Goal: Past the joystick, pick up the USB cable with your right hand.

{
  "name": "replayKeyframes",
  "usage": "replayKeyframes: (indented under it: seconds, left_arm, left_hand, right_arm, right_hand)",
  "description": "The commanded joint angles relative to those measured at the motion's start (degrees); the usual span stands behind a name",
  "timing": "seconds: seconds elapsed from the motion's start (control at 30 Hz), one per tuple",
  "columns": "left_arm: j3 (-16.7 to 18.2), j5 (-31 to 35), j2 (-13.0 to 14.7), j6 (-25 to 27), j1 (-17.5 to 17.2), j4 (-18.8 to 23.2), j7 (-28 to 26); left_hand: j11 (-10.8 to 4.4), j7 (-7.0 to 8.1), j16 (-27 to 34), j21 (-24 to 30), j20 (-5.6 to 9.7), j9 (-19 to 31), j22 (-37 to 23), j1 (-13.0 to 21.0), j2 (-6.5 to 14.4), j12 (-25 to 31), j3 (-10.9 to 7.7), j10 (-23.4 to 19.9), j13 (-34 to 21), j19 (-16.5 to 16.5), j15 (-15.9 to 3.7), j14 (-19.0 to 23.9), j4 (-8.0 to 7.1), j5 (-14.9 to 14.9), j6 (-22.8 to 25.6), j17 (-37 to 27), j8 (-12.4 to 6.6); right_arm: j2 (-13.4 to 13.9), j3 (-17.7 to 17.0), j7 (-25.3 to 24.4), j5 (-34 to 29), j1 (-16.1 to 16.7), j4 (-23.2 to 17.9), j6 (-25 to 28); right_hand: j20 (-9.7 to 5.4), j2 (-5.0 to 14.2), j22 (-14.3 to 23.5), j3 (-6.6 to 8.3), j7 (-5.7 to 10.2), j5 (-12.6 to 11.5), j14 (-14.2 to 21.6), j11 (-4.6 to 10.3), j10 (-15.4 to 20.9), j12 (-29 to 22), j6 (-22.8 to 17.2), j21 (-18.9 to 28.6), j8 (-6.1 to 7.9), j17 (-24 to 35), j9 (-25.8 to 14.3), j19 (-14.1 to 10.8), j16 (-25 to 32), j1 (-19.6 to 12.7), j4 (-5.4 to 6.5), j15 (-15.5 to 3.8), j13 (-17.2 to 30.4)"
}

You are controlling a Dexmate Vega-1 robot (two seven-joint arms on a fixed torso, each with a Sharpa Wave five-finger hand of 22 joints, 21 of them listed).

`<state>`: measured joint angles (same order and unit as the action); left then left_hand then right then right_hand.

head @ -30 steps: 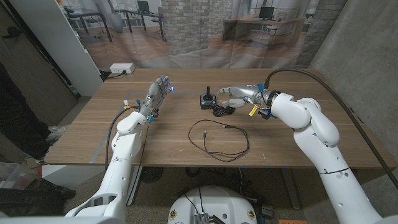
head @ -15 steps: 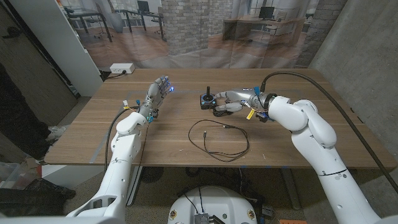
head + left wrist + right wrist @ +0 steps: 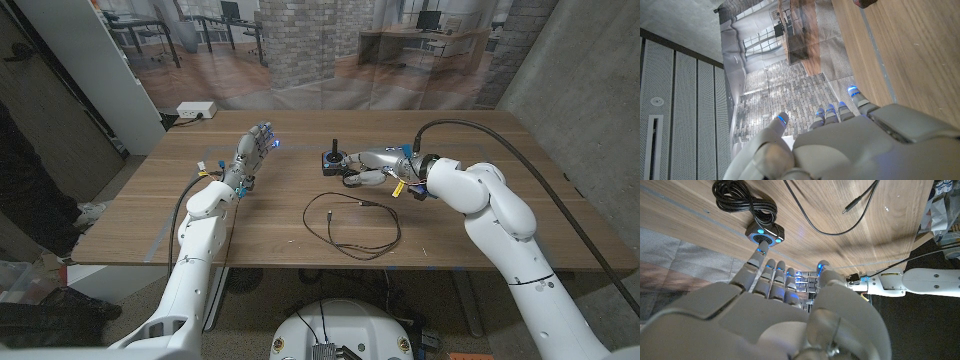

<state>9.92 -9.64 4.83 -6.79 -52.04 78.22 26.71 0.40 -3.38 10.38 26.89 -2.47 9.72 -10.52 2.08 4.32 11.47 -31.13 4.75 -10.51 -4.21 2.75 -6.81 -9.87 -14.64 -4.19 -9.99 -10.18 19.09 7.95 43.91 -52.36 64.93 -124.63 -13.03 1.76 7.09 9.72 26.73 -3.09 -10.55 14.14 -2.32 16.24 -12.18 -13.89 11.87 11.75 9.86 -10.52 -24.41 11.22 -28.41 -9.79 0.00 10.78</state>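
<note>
On the far middle of the bench (image 3: 150, 215), the right hand (image 3: 372, 165) hovers just to the right of the joystick (image 3: 334, 158). Its fingers are partly curled, and it is grasping nothing. In the right wrist view one fingertip (image 3: 758, 255) reaches close to the joystick's base; whether it touches cannot be told.

A tight black coiled lead (image 3: 355, 181) lies right beside the joystick, under the fingers. The USB cable (image 3: 350, 228) seems to be the loose thin loop lying on the bench nearer the robot, with its plugs (image 3: 852, 205) pointing left and away from the robot. It is near the hand but apart from it.

To do this step well, the hand probably needs to clear the joystick and the coil, then come down over a single strand of the loop. The stretch near a plug looks best, since the wire lies straight there. A thin wire flat on wood is hard to get under, so a thumb-and-finger pinch pressed lightly to the bench should work better than a full grasp. Catching the coil instead would drag the joystick.

The left hand (image 3: 256, 146) is raised on the left, released and holding nothing.
</note>
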Motion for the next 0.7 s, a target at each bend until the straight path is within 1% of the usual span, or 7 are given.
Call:
replayKeyframes:
  seconds: [0.03,0.2,0.47,0.7]
  left_arm:
    - [0.2,-0.2,0.0,0.0,-0.2,0.2,0.2]
    - [0.2,-0.2,0.1,0.0,-0.1,0.1,0.3]
    - [0.2,-0.1,0.1,0.1,-0.1,0.1,0.2]
    - [0.3,-0.1,0.1,0.2,0.0,0.0,0.2]
  left_hand:
    - [-0.07,0.18,0.2,-0.1,-0.11,0.2,-0.2,-0.5,4.5,0.1,0.34,-0.1,-0.1,0.1,-0.07,0.3,0.04,-0.4,0.3,-0.1,-0.26]
    - [-0.08,0.17,0.2,-0.1,-0.15,0.2,-0.2,-0.5,4.5,0.1,0.34,-0.1,-0.1,0.1,-0.07,0.3,0.04,-0.4,0.3,-0.1,-0.26]
    - [-0.04,0.18,0.2,-0.2,-0.15,0.2,-0.2,-0.5,4.5,0.1,0.36,0.0,-0.1,0.1,-0.09,0.3,0.03,-0.4,0.3,-0.1,-0.26]
    - [-0.06,0.18,0.2,-0.3,-0.17,0.2,-0.2,-0.5,4.5,0.1,0.38,0.0,-0.1,0.1,-0.02,0.3,0.03,-0.4,0.3,-0.1,-0.25]
  right_arm:
    - [-0.1,1.7,0.6,-2.5,-0.3,0.1,0.2]
    - [-0.1,2.8,1.1,-4.3,-0.5,0.5,0.4]
    - [-0.2,3.5,1.4,-5.4,-1.0,1.3,0.2]
    - [-0.4,3.9,1.1,-6.5,-1.4,1.9,0.1]
  right_hand:
    - [-0.33,-0.15,0.2,0.15,0.02,0.0,-0.3,0.34,-0.2,0.2,0.8,0.0,-0.38,0.2,-0.3,-0.3,-0.3,-1.0,-0.22,-0.11,0.1]
    - [-0.50,-0.10,0.2,0.28,0.17,0.0,-0.4,0.58,-0.5,0.4,1.0,-0.1,-0.50,0.2,-0.3,-0.3,-0.4,-1.6,-0.29,-0.20,0.1]
    - [-0.73,-0.18,0.2,0.48,0.35,0.0,-0.8,0.96,-1.2,0.7,1.7,-0.2,-0.74,0.2,-0.3,-0.2,-0.6,-2.8,-0.43,-0.32,0.1]
    - [-0.84,-0.26,0.2,0.54,0.29,0.0,-1.0,0.89,-1.2,0.8,1.9,-0.2,-0.79,0.2,-0.3,-0.2,-0.7,-3.3,-0.46,-0.37,0.1]
